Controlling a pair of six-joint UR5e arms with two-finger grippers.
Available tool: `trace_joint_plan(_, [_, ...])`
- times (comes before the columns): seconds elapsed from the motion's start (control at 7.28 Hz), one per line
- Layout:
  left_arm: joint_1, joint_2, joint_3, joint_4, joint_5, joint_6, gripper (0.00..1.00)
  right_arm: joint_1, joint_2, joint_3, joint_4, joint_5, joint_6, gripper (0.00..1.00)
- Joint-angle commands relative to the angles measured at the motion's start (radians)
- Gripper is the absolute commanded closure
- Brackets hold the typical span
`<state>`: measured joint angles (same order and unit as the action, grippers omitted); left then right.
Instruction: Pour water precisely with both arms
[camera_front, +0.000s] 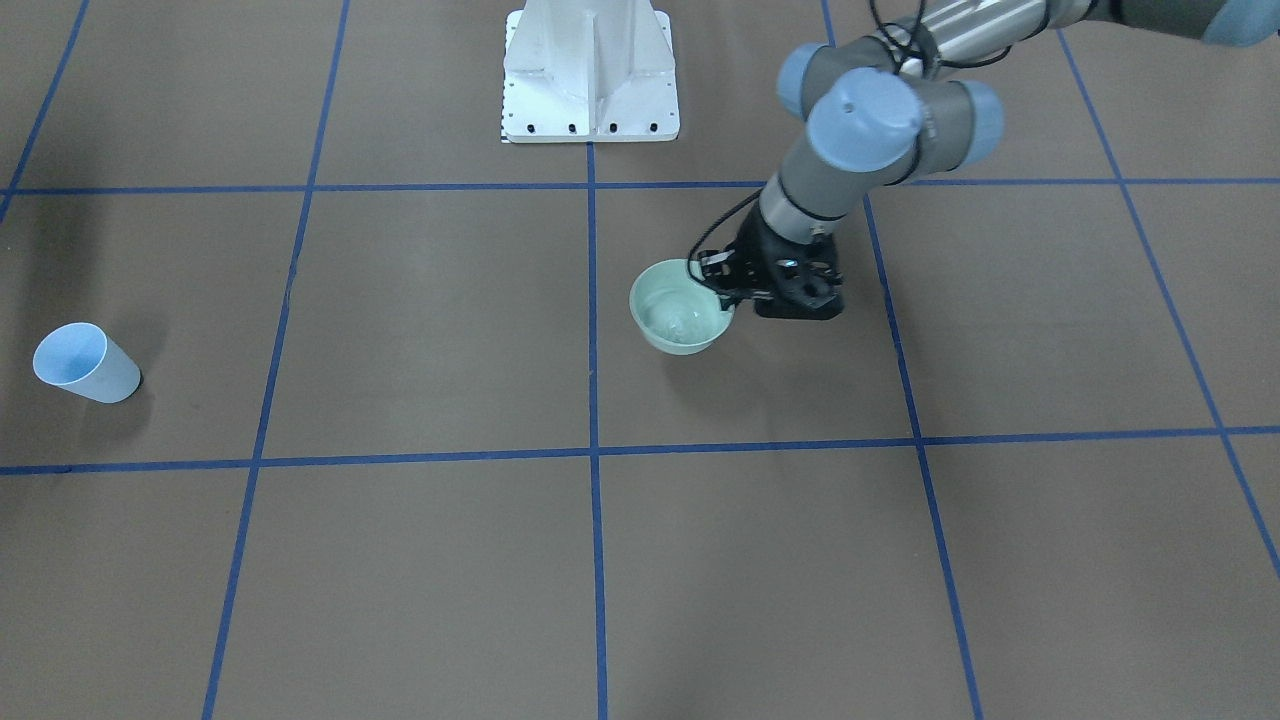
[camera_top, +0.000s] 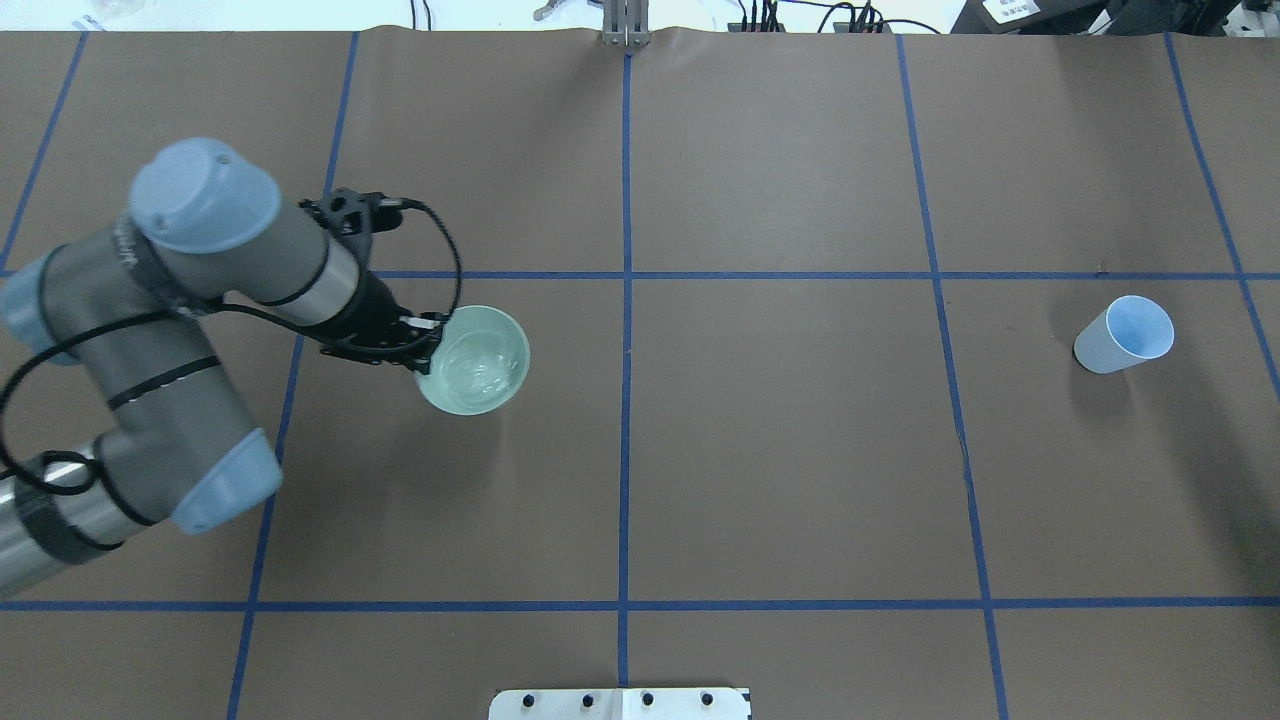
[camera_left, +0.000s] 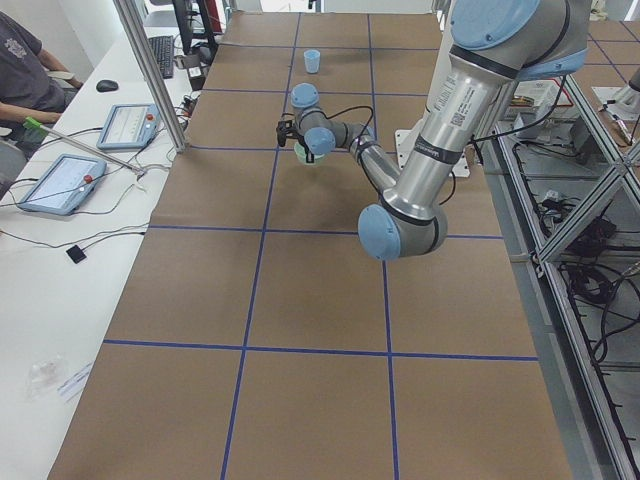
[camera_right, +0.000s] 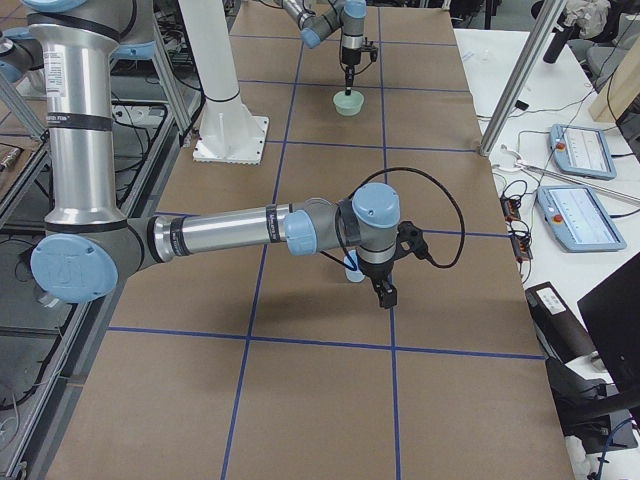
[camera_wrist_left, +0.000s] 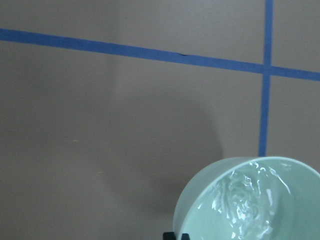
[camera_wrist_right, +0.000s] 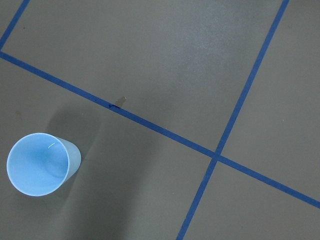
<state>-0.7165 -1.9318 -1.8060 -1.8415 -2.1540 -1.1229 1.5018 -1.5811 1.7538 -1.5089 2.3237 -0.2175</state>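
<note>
A brown paper-covered table (camera_top: 780, 450) marked with blue tape lines, where a two-armed robot is near the end of a pouring job. The left arm (camera_top: 200, 300) reaches in over its own side of the table, and the left gripper (camera_top: 430, 340) is pressed together on the near rim of a pale green bowl (camera_top: 515, 335), one finger inside the rim and one outside. Clear water (camera_top: 475, 372) ripples in the bottom of the bowl. The bowl sits level, lifted clear of the table. A light blue cup (camera_top: 1125, 335) stands upright and looks empty, well apart from the bowl on the robot's right side of the table. The right arm (camera_right: 230, 228) shows only in the side view, stretched out low with the right gripper (camera_right: 385, 292) pointing down just beside the cup and not gripping it; the gripper is spread wide open. Judging from this, the bowl has been gripped, and the pouring is already done. What appears to be left is setting the bowl down.
</note>
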Motion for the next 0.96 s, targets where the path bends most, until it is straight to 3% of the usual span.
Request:
trace_joint_plan(0.0, [-0.148,0.259,-0.095,-0.01,-0.106,0.27,1.0,0.0,0.0,-0.007,-0.004,0.0,0.007,0.01])
trace_joint_plan(0.14, [-0.206,0.34,-0.082,-0.027,-0.133,0.417,1.0,0.0,0.004,-0.002,-0.031,0.0,0.007,0.01])
trace_joint_plan(0.27, [-0.251,0.359,-0.034,-0.027,-0.135,0.489,1.0,0.0,0.009,-0.002,-0.045,0.0,0.007,0.01])
trace_joint_plan(0.69, [-0.319,0.359,0.123,-0.028,-0.138,0.615,1.0,0.0,0.007,-0.002,-0.048,-0.001,0.009,0.01])
trace_joint_plan(0.82, [-0.349,0.359,0.155,-0.027,-0.188,0.638,1.0,0.0,0.007,-0.002,-0.05,-0.001,0.009,0.01])
